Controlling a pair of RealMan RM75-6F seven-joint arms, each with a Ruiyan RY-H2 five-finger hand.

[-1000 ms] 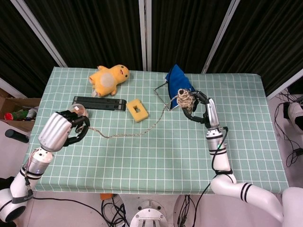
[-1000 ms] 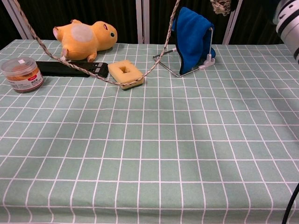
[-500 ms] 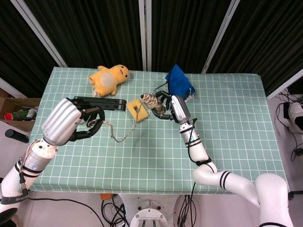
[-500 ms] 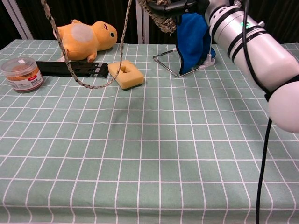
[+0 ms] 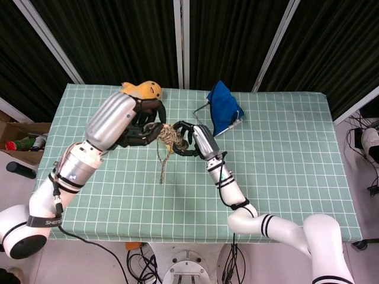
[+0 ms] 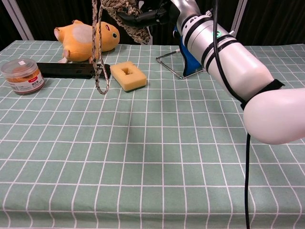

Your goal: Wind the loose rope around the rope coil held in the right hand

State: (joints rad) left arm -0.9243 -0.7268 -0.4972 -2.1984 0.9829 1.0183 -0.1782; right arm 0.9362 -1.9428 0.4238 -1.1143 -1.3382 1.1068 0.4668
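My right hand (image 5: 190, 139) holds the rope coil (image 5: 170, 136) up over the middle of the table. At the top edge of the chest view the coil (image 6: 125, 15) shows with the right hand's fingers (image 6: 148, 14) around it. My left hand (image 5: 141, 129) is raised right beside the coil on its left and grips the loose rope (image 5: 161, 165). The rope hangs down from there as a doubled loop. The loop's bottom (image 6: 100, 88) dangles well above the cloth, in front of the black bar.
A yellow plush duck (image 6: 86, 39), a black bar (image 6: 66, 70), a yellow sponge (image 6: 127, 76) and a small jar (image 6: 21, 75) lie at the back left. A blue cloth on a wire stand (image 5: 224, 105) stands at the back centre.
Both hands have come together above the table. The left hand has swung up and right to the coil, and the slack rope has shortened into a hanging loop.
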